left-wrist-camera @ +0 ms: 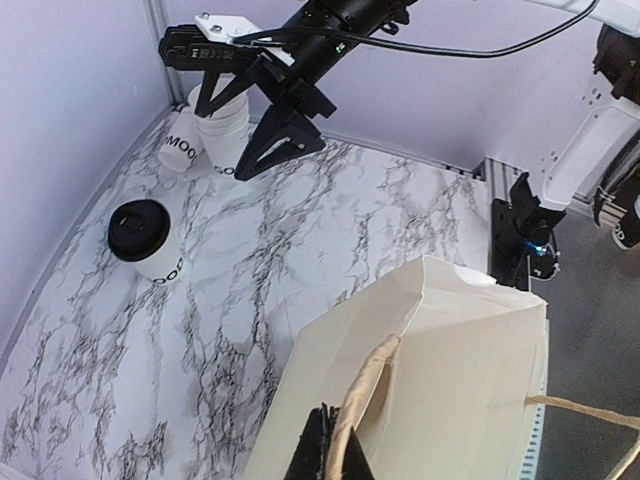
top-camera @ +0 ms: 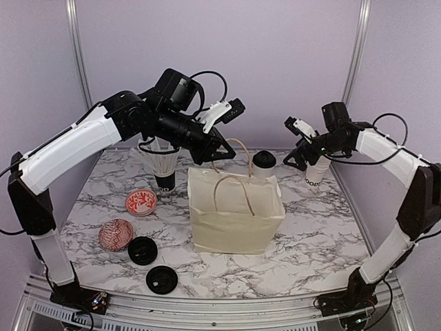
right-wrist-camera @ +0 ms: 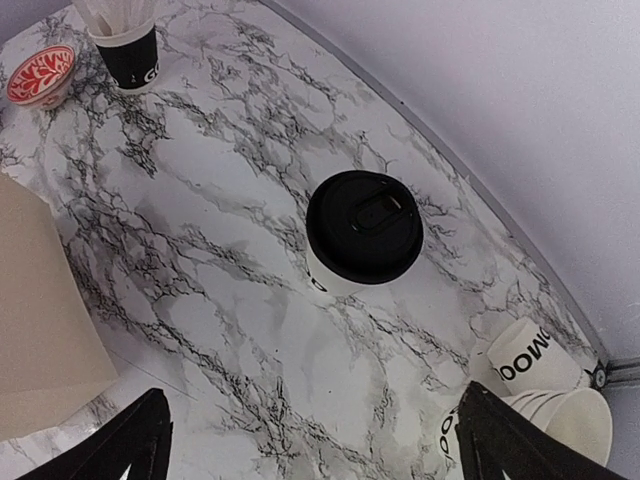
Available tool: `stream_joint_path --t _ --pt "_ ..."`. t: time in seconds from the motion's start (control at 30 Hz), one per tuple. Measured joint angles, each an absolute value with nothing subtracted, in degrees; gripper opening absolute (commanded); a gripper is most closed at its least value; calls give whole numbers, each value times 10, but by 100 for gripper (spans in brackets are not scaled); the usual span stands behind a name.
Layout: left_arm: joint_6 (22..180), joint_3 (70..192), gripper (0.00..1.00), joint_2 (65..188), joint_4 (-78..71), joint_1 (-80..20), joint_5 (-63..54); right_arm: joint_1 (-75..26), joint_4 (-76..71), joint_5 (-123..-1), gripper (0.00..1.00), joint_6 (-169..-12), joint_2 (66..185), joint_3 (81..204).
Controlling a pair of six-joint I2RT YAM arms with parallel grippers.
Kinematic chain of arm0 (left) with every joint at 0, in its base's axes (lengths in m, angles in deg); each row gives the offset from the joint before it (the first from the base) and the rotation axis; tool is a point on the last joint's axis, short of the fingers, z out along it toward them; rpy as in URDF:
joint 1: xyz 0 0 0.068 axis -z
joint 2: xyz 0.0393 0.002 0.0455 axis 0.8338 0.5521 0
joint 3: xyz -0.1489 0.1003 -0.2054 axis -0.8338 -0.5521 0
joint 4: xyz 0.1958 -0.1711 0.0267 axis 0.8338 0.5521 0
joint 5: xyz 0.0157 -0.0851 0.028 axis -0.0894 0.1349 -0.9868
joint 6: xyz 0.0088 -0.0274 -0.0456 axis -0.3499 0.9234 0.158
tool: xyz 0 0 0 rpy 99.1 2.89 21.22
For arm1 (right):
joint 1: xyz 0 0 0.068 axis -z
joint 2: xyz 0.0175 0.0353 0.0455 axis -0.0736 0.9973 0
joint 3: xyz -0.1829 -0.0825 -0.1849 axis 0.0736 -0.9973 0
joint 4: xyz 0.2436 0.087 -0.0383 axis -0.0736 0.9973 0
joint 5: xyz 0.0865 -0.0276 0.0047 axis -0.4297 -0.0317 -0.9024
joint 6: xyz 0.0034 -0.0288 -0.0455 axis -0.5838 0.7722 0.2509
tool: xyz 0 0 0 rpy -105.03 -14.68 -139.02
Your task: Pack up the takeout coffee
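Left claw (top-camera: 212, 153) pinches bag handle (left-wrist-camera: 365, 385). Right claw (right-wrist-camera: 315, 440) spread above lidded cup (right-wrist-camera: 362, 228). Lower-right bare cups (right-wrist-camera: 530, 365) read "MOO". Upper-left black cup (right-wrist-camera: 128, 50) holds sticks (right-wrist-camera: 110, 12).

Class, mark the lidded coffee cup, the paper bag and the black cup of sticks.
lidded coffee cup (right-wrist-camera: 364, 225), right wrist view, lid top.
paper bag (top-camera: 234, 221), top view, front face.
black cup of sticks (right-wrist-camera: 135, 60), right wrist view, black wall.

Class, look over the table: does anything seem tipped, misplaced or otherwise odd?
A white cup at the right rear corner appears tipped on its side beside another open cup. Two loose black lids lie at the front left, away from those cups.
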State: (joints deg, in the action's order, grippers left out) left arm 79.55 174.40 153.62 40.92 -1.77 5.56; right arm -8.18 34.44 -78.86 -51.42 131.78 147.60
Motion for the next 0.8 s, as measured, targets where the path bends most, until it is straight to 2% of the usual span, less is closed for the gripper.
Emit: stream_joint_path --t 0.33,0.57,0.8 --pt "805 1751 6 1567 437 -56 48 -107 352 -727 98 -531 1561 1680" --pt "810 1757 24 1567 438 -59 48 -118 393 -716 98 -551 1679 1819" --pt "807 1756 28 1567 438 -61 44 -142 436 -699 95 -556 1742 1893"
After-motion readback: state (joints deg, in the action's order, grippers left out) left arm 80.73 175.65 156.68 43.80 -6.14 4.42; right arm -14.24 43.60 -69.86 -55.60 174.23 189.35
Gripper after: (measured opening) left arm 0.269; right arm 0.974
